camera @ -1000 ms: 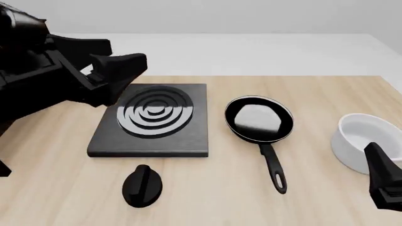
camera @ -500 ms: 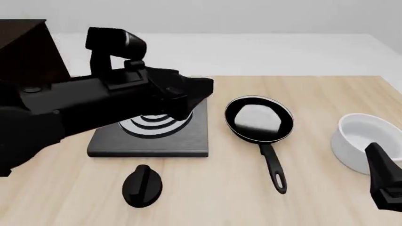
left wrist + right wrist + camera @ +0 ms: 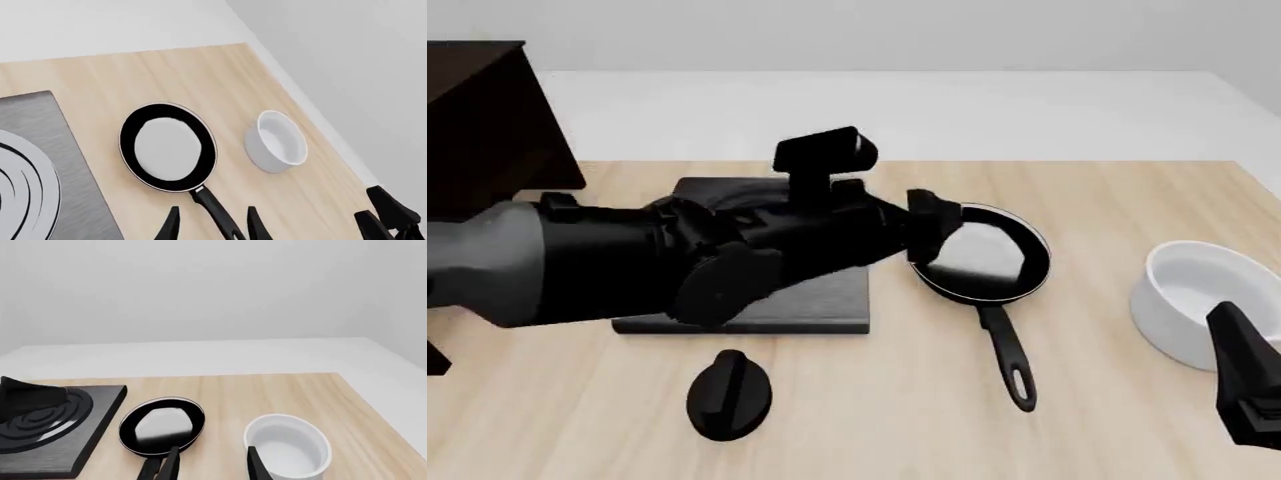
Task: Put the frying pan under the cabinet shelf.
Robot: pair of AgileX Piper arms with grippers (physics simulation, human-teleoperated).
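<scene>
My front camera looks down across the light wooden table (image 3: 1094, 420); both wrist cameras share the glossy black frying pan (image 3: 168, 148) and white bowl (image 3: 288, 445).

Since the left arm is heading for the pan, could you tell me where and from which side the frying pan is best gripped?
Probably the long straight handle of the frying pan, taken from above with the fingers closing across its width. The handle lies flat on the table, pointing toward the arms' side, clear of the white bowl and the stove plate. The left gripper, open, already straddles it in the left wrist view.

Pale wooden table (image 3: 1121, 200), grey wall (image 3: 213, 285)
</scene>
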